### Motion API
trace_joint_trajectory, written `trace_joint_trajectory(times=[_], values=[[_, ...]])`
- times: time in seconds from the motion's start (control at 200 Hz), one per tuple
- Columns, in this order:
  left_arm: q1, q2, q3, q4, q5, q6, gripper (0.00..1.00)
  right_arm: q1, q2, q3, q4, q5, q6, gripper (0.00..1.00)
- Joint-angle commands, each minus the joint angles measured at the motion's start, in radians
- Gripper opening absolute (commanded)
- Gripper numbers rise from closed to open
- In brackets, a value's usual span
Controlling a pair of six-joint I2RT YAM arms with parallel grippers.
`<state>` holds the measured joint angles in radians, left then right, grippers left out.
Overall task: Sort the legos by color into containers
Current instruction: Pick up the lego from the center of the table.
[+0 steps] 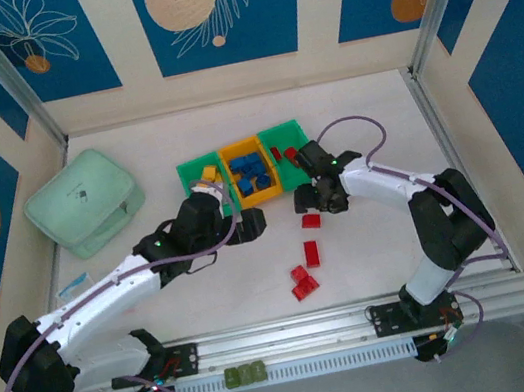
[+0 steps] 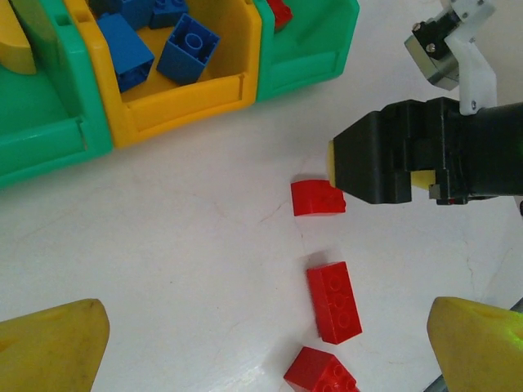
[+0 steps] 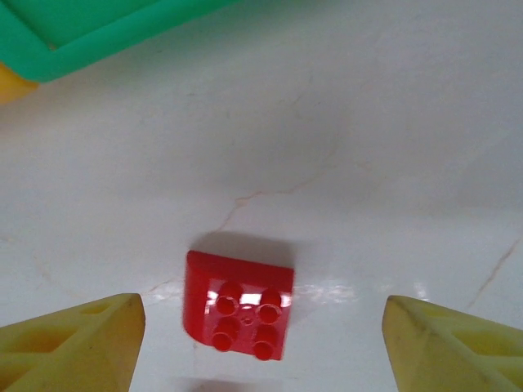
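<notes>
Overhead, three glossy hard-plastic bins stand in a row at twelve o'clock on the pale counter [image 1: 131, 143]: the left green bin [image 1: 189, 183], the yellow bin [image 1: 257, 197] packed with blue bricks [image 1: 250, 171], and the right green bin [image 1: 283, 131], where red shows. A soft mint pouch [image 1: 85, 202] lies at ten o'clock. The left hand [image 1: 250, 224] and right hand [image 1: 327, 200] hover just short of the bins. Loose red bricks [image 1: 310, 253] trail toward six o'clock.

From the left wrist, the left hand's yellow fingertips [image 2: 57, 347] sit at the seven and five o'clock corners, wide apart and holding nothing. At two o'clock the right hand's black body hangs just over a curved red brick [image 2: 317, 198]. A long studded red brick [image 2: 333, 300] lies at six o'clock of it.

From the right wrist, the curved red brick rests flat on the counter, four studs up, one corner rounded, smooth and shiny. The right hand stands wide, a fingertip on either side and apart from it. Judging by this, red is the colour in hand. The next move calls for lowering, closing squarely on the brick, then carrying it to the right green bin at eleven o'clock.
</notes>
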<state>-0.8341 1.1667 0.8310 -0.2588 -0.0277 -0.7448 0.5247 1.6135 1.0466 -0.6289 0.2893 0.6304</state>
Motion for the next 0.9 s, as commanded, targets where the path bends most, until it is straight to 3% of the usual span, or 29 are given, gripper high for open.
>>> trace_joint_trajectory(times=[0.0, 0.345, 0.895], values=[[-0.017, 0.002, -0.019, 0.043, -0.015, -0.023, 0.99, 0.044, 0.031, 0.003, 0.014, 0.002, 0.044, 0.78], [-0.022, -0.009, -0.049, 0.057, -0.025, -0.033, 0.99, 0.107, 0.106, 0.007, 0.0, 0.075, 0.091, 0.77], [-0.023, 0.009, -0.047, 0.064, -0.023, -0.033, 0.99, 0.11, 0.157, 0.022, 0.017, 0.089, 0.06, 0.5]])
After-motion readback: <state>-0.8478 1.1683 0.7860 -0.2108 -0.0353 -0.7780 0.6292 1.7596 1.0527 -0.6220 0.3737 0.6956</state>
